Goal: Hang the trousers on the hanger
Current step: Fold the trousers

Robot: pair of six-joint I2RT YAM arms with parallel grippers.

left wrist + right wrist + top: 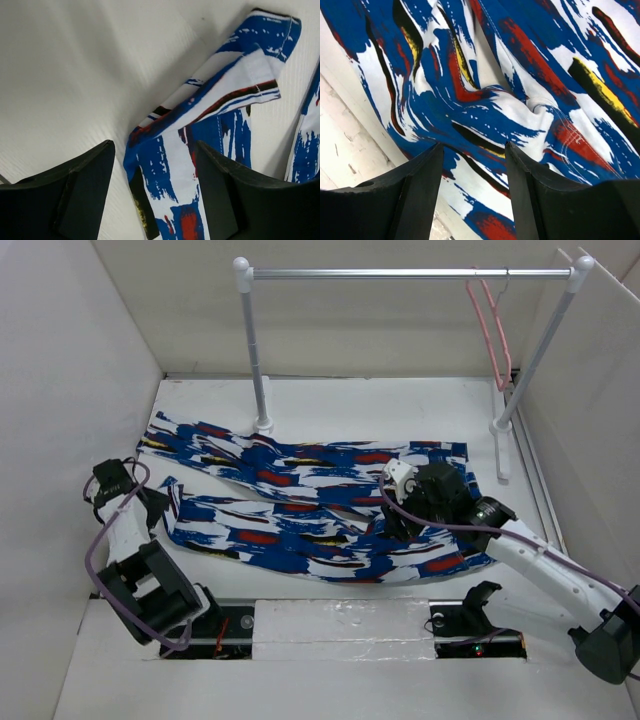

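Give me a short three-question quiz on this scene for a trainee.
1. True or false: the hanger hangs on the rail.
2. Over the trousers, the right gripper is: A, shut on them; B, open; C, holding the hanger.
3. Which gripper is over a leg hem?
Key: 1 true. 2 B. 3 the left gripper.
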